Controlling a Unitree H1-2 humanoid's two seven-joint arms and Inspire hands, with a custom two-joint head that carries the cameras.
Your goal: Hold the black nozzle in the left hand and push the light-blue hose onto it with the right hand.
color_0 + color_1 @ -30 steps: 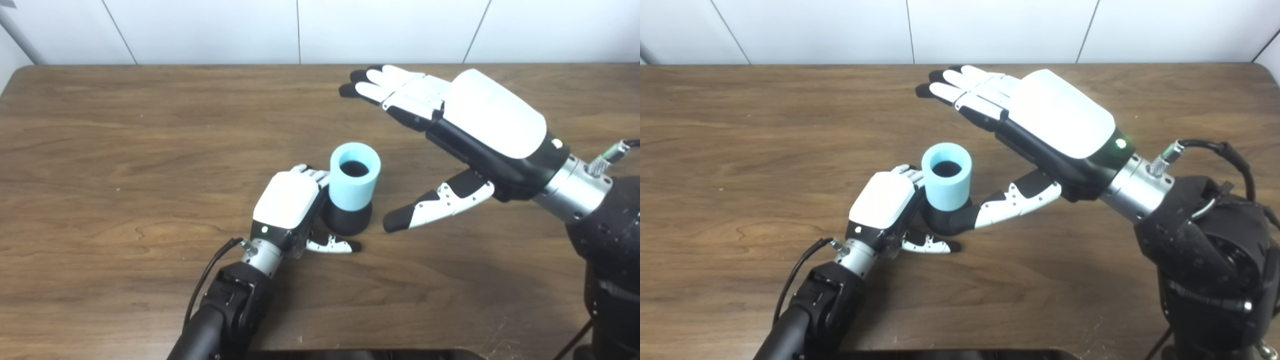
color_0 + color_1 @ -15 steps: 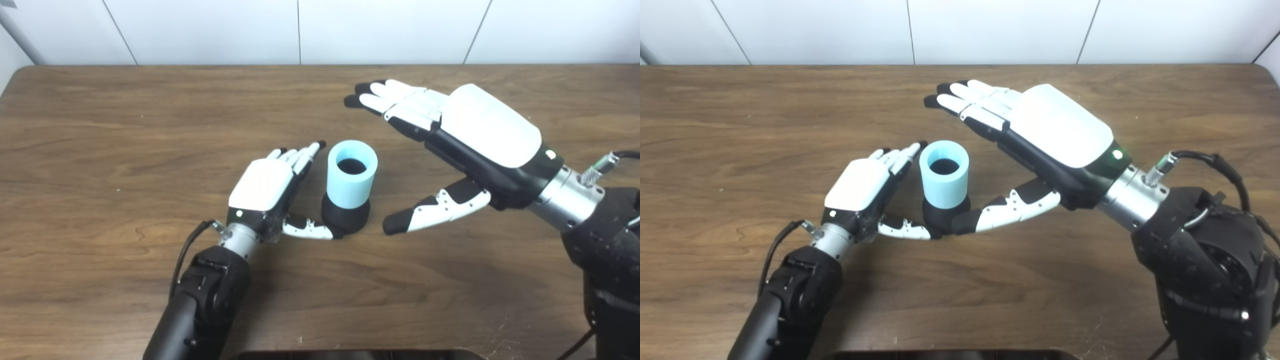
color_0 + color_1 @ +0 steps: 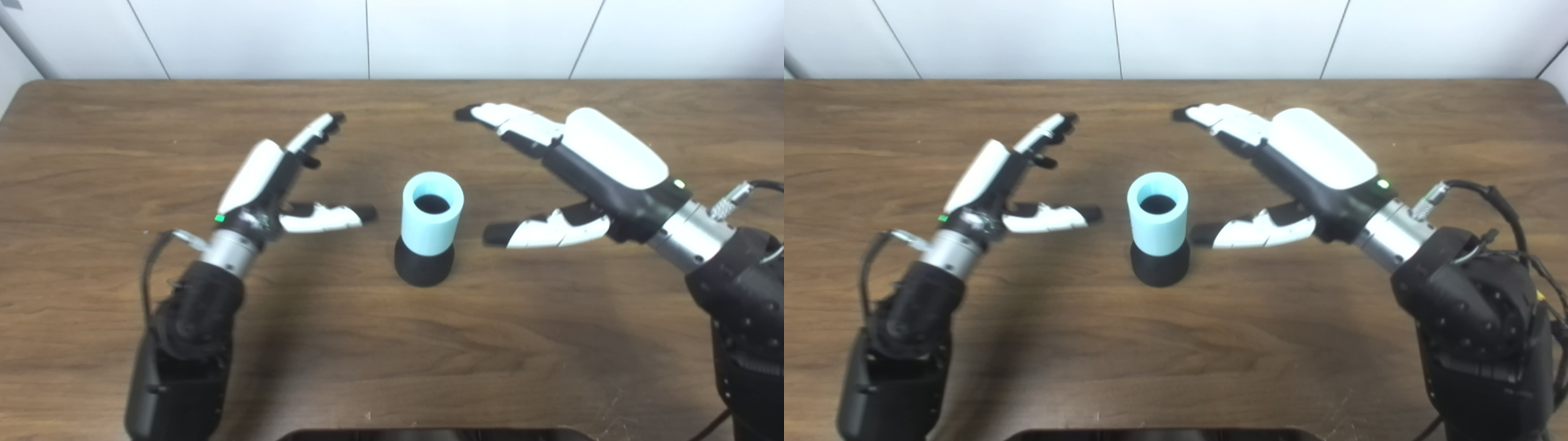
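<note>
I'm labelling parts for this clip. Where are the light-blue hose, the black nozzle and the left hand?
light-blue hose (image 3: 431,225): left eye view, front of its outer wall.
black nozzle (image 3: 424,268): left eye view, its flared base.
left hand (image 3: 989,177): right eye view, middle of the hand.

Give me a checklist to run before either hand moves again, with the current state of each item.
1. Hose sitting on the nozzle: ok, its lower end meets the black base.
2. Assembly upright on the table: ok.
3. Left hand free of the parts: ok, open and apart from them.
4. Right hand free: ok, open, thumb tip beside the hose with a gap.
5. Hose pushed fully home: cannot tell, the joint is hidden inside.
6. Nozzle held by left hand as the task asks: not ok.
</note>
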